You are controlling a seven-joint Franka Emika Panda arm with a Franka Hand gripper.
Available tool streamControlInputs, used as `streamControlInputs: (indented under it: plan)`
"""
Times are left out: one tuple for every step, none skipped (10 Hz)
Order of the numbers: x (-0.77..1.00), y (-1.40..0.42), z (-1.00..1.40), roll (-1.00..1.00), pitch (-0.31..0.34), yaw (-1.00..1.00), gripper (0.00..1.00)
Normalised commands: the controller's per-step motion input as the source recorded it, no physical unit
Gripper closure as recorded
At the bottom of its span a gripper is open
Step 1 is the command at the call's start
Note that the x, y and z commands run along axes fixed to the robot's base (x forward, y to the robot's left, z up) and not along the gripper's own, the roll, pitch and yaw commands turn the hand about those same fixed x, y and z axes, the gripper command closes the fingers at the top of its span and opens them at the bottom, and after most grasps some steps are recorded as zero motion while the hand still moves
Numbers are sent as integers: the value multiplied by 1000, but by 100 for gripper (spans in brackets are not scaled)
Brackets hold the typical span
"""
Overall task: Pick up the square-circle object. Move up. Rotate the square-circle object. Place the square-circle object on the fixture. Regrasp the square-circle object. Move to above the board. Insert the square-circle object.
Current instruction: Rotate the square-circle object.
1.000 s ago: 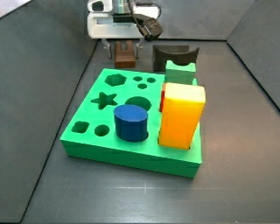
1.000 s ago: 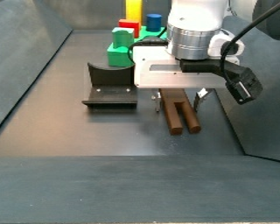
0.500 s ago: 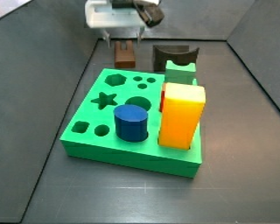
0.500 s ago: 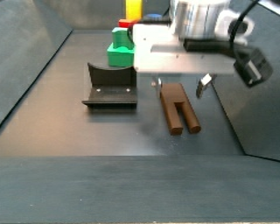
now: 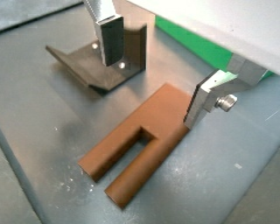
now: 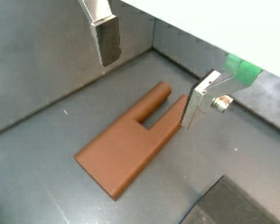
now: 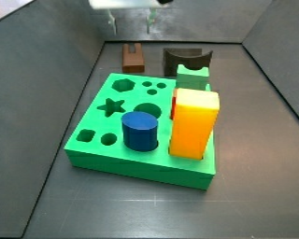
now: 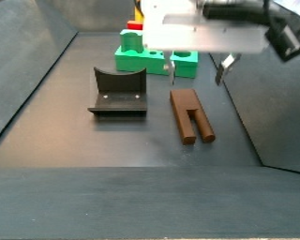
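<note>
The square-circle object (image 8: pixel 190 114) is a dark-brown forked peg (image 7: pixel 135 61) lying flat on the grey floor, also seen in both wrist views (image 5: pixel 136 144) (image 6: pixel 129 147) and, partly, behind the board. My gripper (image 8: pixel 198 67) hangs open above it, and its silver fingers (image 5: pixel 108 37) stand wide apart with nothing between them. The dark fixture (image 8: pixel 117 92) stands on the floor beside the peg (image 5: pixel 98 63) (image 7: pixel 186 61). The green board (image 7: pixel 127 164) lies further off (image 8: pixel 146 60).
On the board stand a blue cylinder (image 7: pixel 142 129) and a tall yellow-orange block (image 7: pixel 194 121). Dark walls enclose the floor on the sides. A strip of green board edge (image 5: pixel 201 44) shows past the fingers.
The gripper has risen straight up from around the peg, nearly leaving one side view. The peg stays on the floor where it was.
</note>
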Motion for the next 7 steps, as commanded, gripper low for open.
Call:
streamControlInputs:
  plan:
    - [0, 0, 0, 0, 0, 1000, 0]
    - [2, -11, -264, 1, 1, 1000, 0]
    - [20, -6, -313, 1, 0, 1000, 0]
    - [51, 0, -205, 1, -1, 1000, 0]
    - [39, -3, -103, 1, -1, 1000, 0]
    - [24, -3, -54, 0, -1, 1000, 0]
    - [24, -3, -53, 0, -1, 1000, 0]
